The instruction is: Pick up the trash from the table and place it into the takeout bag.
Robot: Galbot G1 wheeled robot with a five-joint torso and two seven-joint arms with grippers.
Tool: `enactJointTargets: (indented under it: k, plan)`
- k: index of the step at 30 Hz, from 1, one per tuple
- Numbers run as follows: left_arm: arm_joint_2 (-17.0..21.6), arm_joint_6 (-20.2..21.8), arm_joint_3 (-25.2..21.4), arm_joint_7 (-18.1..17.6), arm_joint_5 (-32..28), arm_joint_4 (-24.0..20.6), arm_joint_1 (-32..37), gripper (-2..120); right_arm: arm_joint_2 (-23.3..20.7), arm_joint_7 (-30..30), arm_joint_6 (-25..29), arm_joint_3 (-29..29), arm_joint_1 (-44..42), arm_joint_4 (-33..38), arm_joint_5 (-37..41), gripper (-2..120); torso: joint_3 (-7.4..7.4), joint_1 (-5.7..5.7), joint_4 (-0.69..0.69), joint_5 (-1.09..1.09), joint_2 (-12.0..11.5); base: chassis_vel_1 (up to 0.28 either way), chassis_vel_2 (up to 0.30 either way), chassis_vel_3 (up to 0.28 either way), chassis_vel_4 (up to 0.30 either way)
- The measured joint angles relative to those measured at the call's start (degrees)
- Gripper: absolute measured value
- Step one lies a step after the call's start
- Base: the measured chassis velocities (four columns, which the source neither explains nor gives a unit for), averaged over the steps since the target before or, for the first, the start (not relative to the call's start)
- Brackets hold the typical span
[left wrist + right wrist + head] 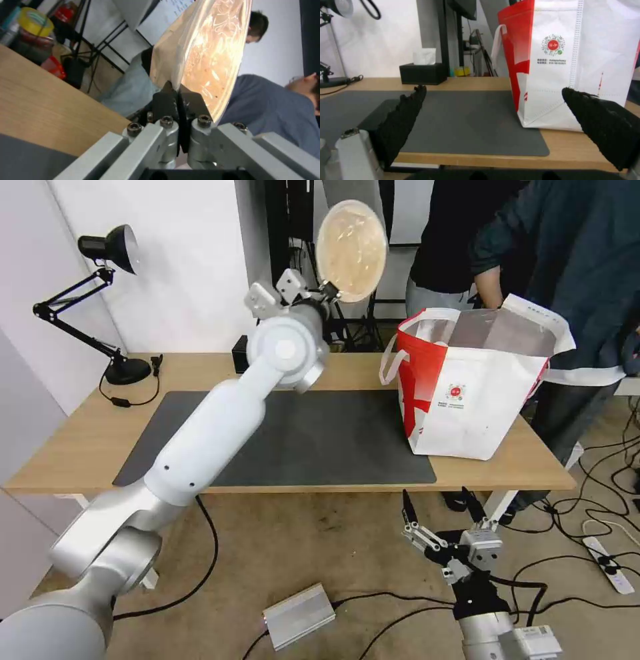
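Note:
My left gripper is shut on the rim of the shallow beige paper bowl, a piece of the trash. It holds the bowl tipped on edge, high above the table's far edge and left of the takeout bag. In the left wrist view the black fingers pinch the bowl's rim. The white and red bag stands open on the table's right end, its foil lining showing. My right gripper hangs open below the table's front edge, facing the bag.
A dark grey mat covers the table's middle. A black desk lamp stands at the far left and a black tissue box at the back. People stand close behind the bag. Cables, a silver box and a power strip lie on the floor.

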Motion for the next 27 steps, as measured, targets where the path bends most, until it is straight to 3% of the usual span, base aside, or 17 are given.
enactJointTargets:
  k: [12, 15, 27]
  plan:
    - [-5.6, 0.0, 3.9, 4.8, 1.1, 7.7, -3.2, 0, 0.0, 0.0, 0.0, 0.0, 0.0, 0.0, 0.0, 100, 0.00, 0.00, 0.01, 0.00, 0.0, 0.000, 0.000, 0.000, 0.000]
    - [-8.6, 0.0, 5.2, 6.3, 1.7, 11.3, -4.0, 0, 0.0, 0.0, 0.0, 0.0, 0.0, 0.0, 0.0, 100, 0.00, 0.00, 0.00, 0.00, 0.0, 0.000, 0.000, 0.000, 0.000]
    - [-13.0, 0.1, 8.2, 8.3, 3.1, 18.2, -5.1, 0, 0.0, 0.0, 0.0, 0.0, 0.0, 0.0, 0.0, 100, 0.00, 0.01, 0.01, 0.00, 0.0, 0.000, 0.000, 0.000, 0.000]
